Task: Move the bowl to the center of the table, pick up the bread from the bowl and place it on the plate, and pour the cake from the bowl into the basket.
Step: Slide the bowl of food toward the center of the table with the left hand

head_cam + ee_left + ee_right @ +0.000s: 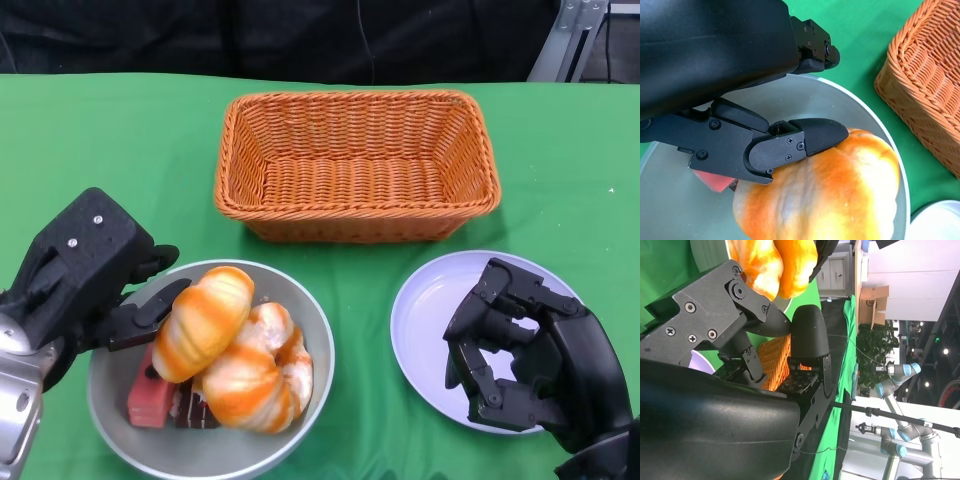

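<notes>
The grey bowl [320, 340] sits at the lower left of the green table. It holds orange-and-white bread and, under it, a pink cake piece [150, 398] beside a dark one [190, 410]. My left hand [95, 270] is at the bowl's left rim. Its fingers [815, 137] are spread open around the top bread [205, 318], which leans up on the other loaves [255, 385]. My right hand [525, 355] hovers over the white plate [430, 300] with its fingers curled in on nothing. The plate is bare.
An orange wicker basket [355, 165] with nothing in it stands behind the bowl and plate at the middle rear. Green cloth [100, 150] lies open to the left and right of the basket. The table's far edge is just behind it.
</notes>
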